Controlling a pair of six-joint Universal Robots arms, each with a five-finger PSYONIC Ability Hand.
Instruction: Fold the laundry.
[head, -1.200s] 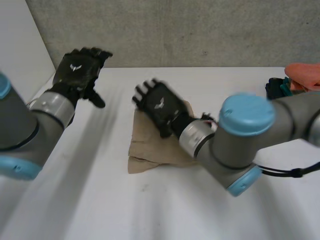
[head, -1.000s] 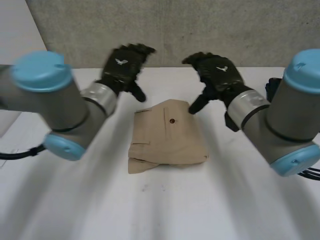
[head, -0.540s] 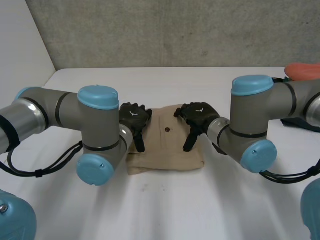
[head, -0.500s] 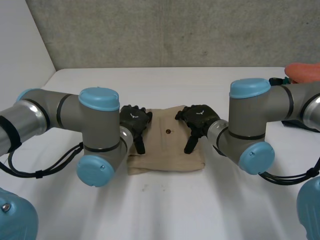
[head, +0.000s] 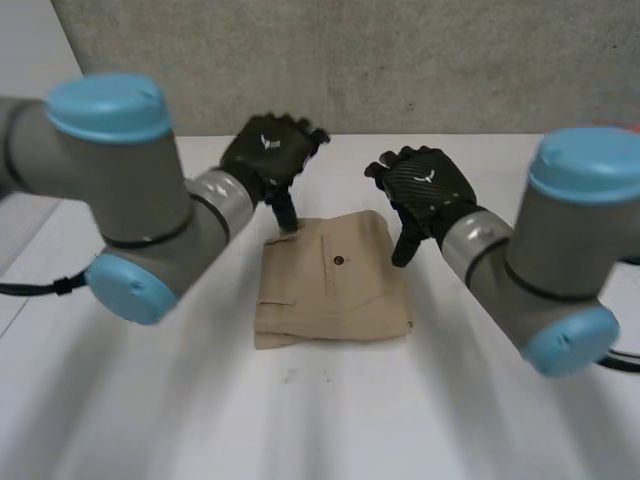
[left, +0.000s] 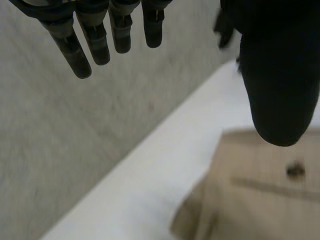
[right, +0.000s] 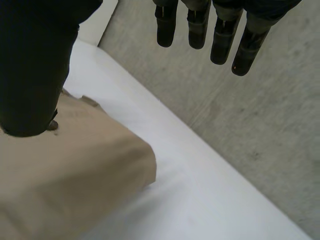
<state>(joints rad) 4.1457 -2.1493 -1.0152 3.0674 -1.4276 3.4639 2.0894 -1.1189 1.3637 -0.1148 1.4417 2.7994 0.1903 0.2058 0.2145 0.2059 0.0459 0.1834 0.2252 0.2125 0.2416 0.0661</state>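
Both hands have just lifted off the folded tan trousers (head: 335, 285) lying on the white table (head: 200, 400), and the left hand (head: 270, 155) and right hand (head: 425, 190) now hover spread and empty over the trousers' far edge, so this fold looks finished.

Left arm (head: 120, 170): angled inward, forearm forward | left hand (head: 268, 150): back up, fingers (left: 97, 45) straight, thumb hanging apart, empty | right arm (head: 560, 260): mirrored | right hand (head: 425, 185): back up, fingers (right: 198, 27) straight, thumb apart, empty
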